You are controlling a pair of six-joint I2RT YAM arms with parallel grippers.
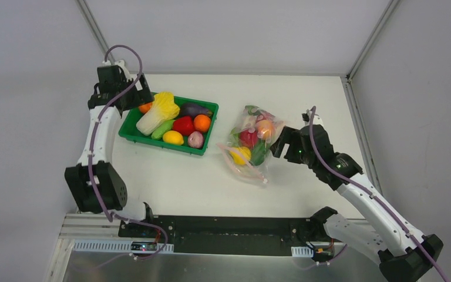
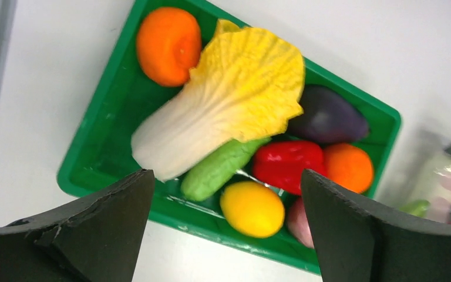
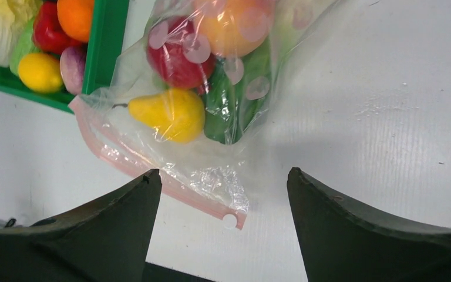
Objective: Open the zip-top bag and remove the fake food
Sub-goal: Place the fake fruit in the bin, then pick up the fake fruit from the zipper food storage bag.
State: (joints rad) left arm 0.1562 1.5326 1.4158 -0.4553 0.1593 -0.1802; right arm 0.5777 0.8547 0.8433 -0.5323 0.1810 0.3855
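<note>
Two open grippers, nothing held. We see the clear soft zip-top bag [image 1: 249, 144] of glossy plastic fake food [image 3: 173, 111] just right of the green plastic tray [image 1: 158, 145], its pink zip strip [image 3: 176, 191] slanting below the right gripper [image 3: 223, 176] and its spread fingers. Our left gripper [image 2: 226, 176] hangs over the tray, fingers apart, so right's nearer.

Bright, even light, soft shadows, wrist views slightly blurred.
</note>
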